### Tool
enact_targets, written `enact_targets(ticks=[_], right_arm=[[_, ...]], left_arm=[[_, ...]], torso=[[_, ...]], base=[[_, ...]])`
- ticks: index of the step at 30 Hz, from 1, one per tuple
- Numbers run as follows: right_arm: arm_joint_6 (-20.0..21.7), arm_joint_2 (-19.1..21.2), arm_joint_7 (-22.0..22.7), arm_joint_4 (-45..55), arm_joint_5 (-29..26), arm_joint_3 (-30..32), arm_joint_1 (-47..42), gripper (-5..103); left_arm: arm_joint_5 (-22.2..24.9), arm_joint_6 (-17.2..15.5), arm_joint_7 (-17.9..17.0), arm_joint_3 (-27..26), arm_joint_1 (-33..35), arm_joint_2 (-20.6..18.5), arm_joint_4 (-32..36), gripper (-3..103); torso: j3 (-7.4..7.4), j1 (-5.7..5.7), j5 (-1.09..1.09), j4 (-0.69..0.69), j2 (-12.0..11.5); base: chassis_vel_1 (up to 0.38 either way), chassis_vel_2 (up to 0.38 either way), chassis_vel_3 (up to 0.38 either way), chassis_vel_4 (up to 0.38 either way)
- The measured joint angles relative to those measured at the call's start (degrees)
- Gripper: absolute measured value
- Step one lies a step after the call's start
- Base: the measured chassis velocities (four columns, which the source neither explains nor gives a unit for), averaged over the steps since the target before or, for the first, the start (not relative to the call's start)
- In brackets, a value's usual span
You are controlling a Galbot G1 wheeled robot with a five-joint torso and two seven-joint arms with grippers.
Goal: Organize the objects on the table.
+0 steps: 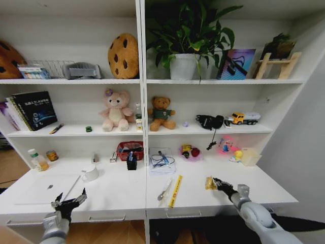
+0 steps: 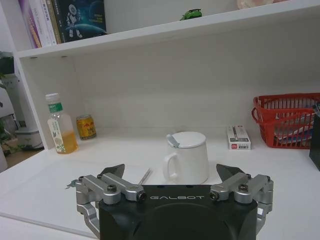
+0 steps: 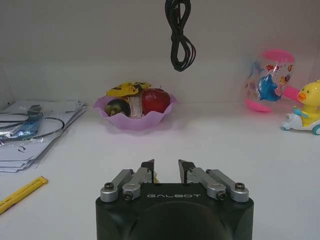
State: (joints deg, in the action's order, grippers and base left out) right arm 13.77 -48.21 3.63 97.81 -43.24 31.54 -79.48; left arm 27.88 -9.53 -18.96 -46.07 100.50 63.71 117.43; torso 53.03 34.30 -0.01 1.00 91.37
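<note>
My left gripper [image 1: 71,196] hovers open over the front left of the white table [image 1: 119,195], just before a silver laptop [image 1: 43,189] and a thin pen [image 1: 74,186]. In its wrist view the open left gripper [image 2: 171,173] faces a lidded white mug [image 2: 187,157]. My right gripper [image 1: 215,183] is low over the table's right half, slightly open at a small yellow packet [image 1: 209,183]. In the right wrist view the right gripper [image 3: 166,168] has its jaws nearly together. A black pen cup [image 1: 132,163], a yellow ruler [image 1: 175,190] and a silver spoon [image 1: 164,189] lie mid-table. A tiny green toy car [image 1: 89,129] sits on the shelf.
A juice bottle [image 1: 38,160] and a small can [image 1: 52,155] stand at the back left. A red basket [image 1: 130,150], papers with cables [image 1: 162,160], a pink fruit bowl [image 3: 135,112] and toys [image 3: 302,107] line the back. Shelves hang close above the table.
</note>
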Motion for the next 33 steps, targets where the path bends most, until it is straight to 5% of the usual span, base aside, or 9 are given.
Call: enact_targets(ticks=[15, 33], right_arm=[[-0.5, 0.0, -1.0, -3.8, -0.9, -3.7, 2.5, 83], [-1.6, 0.1, -1.2, -7.1, -1.4, -6.5, 5.3, 22]], left_arm=[[0.2, -0.3, -0.1, 0.2, 0.2, -0.2, 0.2, 100], [0.1, -0.2, -0.2, -0.1, 0.8, -0.1, 0.5, 100]], torso=[[0.00, 0.00, 0.00, 0.00, 0.0], [0.00, 0.00, 0.00, 0.01, 0.0]], base=[[0.000, 0.000, 0.000, 0.000], [0.000, 0.000, 0.000, 0.000]])
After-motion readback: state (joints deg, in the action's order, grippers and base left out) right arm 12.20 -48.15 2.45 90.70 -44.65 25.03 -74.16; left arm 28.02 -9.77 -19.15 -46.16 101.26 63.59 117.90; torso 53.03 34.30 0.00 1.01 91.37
